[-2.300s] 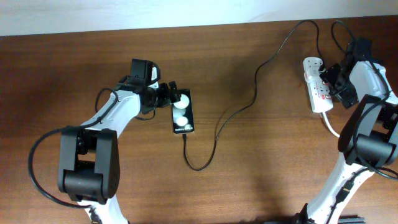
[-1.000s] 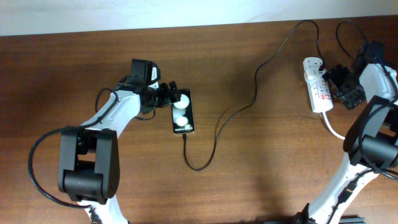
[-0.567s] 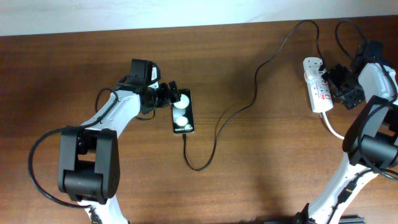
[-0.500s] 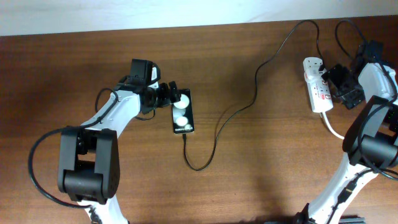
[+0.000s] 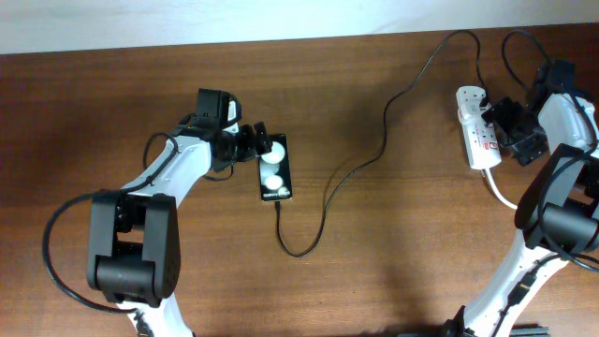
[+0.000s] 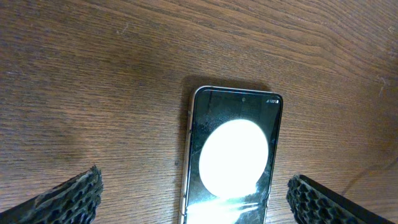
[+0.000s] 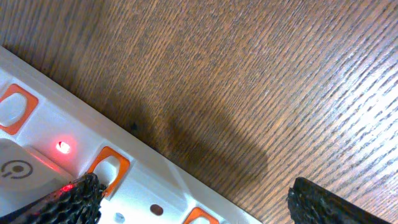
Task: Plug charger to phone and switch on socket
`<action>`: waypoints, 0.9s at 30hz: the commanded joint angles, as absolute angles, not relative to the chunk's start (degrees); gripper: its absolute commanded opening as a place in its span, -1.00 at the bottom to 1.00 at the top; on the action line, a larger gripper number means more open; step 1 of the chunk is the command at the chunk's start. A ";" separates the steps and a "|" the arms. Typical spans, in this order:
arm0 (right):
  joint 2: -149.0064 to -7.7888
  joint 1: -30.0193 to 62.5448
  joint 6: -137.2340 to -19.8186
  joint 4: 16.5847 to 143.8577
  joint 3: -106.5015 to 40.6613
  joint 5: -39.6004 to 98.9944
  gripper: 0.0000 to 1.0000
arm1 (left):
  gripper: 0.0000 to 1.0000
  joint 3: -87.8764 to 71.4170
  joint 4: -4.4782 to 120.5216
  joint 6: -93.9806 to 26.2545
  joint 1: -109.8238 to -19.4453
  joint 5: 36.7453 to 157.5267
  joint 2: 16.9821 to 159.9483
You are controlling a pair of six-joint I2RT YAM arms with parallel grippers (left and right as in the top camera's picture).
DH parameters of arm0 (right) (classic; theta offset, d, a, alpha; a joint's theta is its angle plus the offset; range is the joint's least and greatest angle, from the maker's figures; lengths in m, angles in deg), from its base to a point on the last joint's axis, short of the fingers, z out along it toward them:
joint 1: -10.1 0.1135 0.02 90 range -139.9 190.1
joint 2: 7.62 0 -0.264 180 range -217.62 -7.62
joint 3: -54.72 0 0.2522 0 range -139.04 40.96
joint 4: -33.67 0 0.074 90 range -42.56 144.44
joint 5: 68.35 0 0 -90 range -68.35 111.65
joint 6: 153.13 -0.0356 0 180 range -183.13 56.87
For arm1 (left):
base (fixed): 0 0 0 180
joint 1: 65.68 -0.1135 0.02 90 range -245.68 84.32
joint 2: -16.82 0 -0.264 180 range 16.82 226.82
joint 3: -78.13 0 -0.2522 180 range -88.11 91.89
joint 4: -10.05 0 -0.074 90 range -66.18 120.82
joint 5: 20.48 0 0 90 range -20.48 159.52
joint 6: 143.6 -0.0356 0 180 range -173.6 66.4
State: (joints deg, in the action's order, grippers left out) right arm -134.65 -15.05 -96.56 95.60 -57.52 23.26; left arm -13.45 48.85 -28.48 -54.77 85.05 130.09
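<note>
The phone [image 5: 275, 170] lies flat on the table, black with two white round spots. The thin black charger cable [image 5: 323, 201] meets the phone's near short edge, loops, and runs up to a white adapter [image 5: 467, 95] on the socket [image 5: 480, 136]. My left gripper [image 5: 262, 145] is open at the phone's far end. In the left wrist view the phone [image 6: 233, 155] lies between its fingers [image 6: 65, 200]. My right gripper [image 5: 501, 119] is open at the socket's right edge. In the right wrist view its left fingertip [image 7: 65, 202] is over the socket [image 7: 149, 186], by an orange-framed switch [image 7: 107, 171]. A red light [image 7: 62, 147] glows.
The socket's thick white cord [image 5: 496, 187] runs down past the right arm. Black arm cables [image 5: 515, 47] loop at the back right. The table's far edge [image 5: 281, 42] meets a white wall.
Since 2.3 s ago my right gripper has turned a little, its fingers staying at the socket's right edge, and has hardly moved in the last second. The left arm, phone and cable are unchanged.
</note>
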 commanded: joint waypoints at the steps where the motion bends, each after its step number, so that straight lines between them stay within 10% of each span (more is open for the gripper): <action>1: -138.10 -13.06 -95.51 96.56 -56.06 25.07 0.97 | 0.98 -13.39 48.77 -28.80 -54.61 84.50 130.03; 12: -135.48 -17.36 -86.83 117.26 -67.38 23.28 0.97 | 0.98 -13.39 48.77 -28.83 -54.61 84.50 130.03; 17: -135.50 -14.63 -66.24 114.42 -67.57 31.94 0.97 | 0.98 -13.39 48.77 -28.80 -54.61 84.50 130.03; 27: -135.50 -13.91 -66.11 114.07 -67.60 28.31 0.97 | 0.98 -13.39 48.77 -28.80 -54.61 84.50 130.03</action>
